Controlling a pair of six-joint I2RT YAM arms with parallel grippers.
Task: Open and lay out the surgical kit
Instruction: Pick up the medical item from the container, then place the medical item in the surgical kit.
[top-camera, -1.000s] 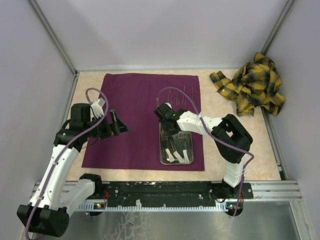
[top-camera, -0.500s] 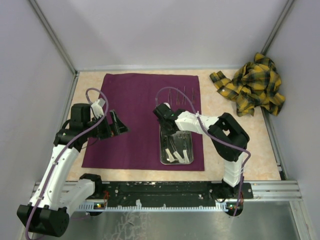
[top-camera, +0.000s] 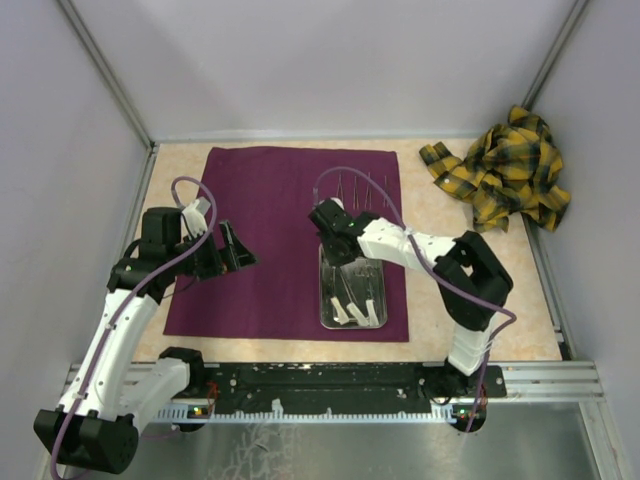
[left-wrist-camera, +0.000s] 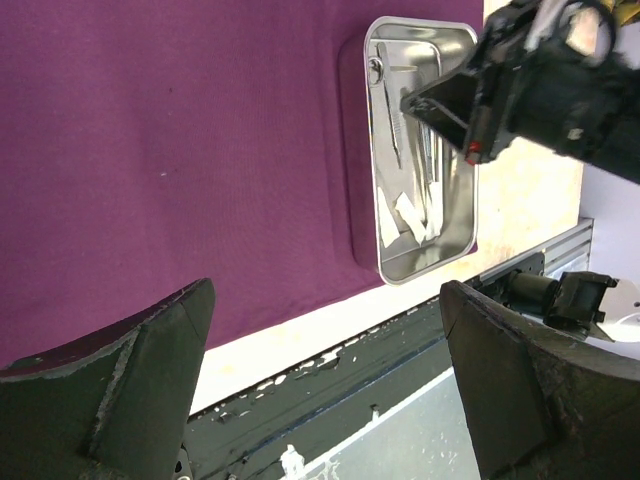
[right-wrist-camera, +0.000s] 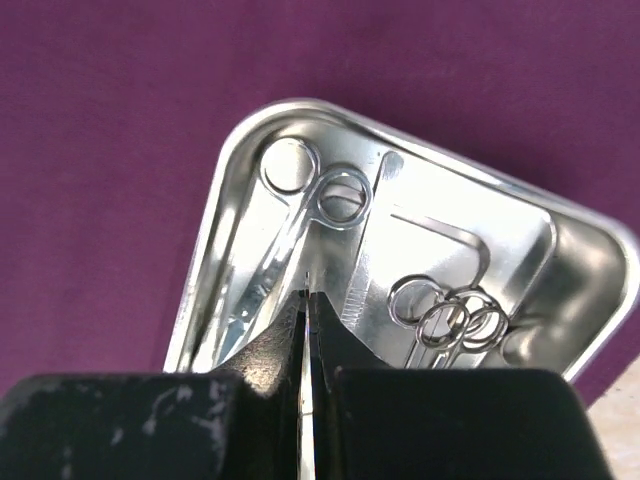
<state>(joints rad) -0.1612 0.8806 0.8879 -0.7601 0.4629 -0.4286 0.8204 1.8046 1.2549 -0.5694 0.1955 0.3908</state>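
Note:
The dark purple cloth (top-camera: 260, 200) lies spread flat. The steel tray (top-camera: 323, 300) sits on its near right part, holding scissors (right-wrist-camera: 300, 190), ring-handled instruments (right-wrist-camera: 445, 315) and white pieces (top-camera: 355, 312). Several thin instruments (top-camera: 365, 188) lie in a row on the cloth's far right. My right gripper (top-camera: 338, 252) is over the tray's far end; in the right wrist view the gripper (right-wrist-camera: 308, 300) is shut on a thin metal strip that pokes out at the tips. My left gripper (top-camera: 240, 256) hovers open and empty over the cloth's left edge, also shown in its wrist view (left-wrist-camera: 325, 300).
A yellow and black plaid cloth (top-camera: 505, 170) is bunched at the far right corner. Grey walls enclose the table on three sides. The black rail (top-camera: 330, 385) runs along the near edge. From the left wrist, the tray (left-wrist-camera: 455, 230) and right arm (left-wrist-camera: 560, 80) show.
My right arm's elbow has swung slightly to the right and the wrist shifted a little at the tray's far end. The left arm has not moved.

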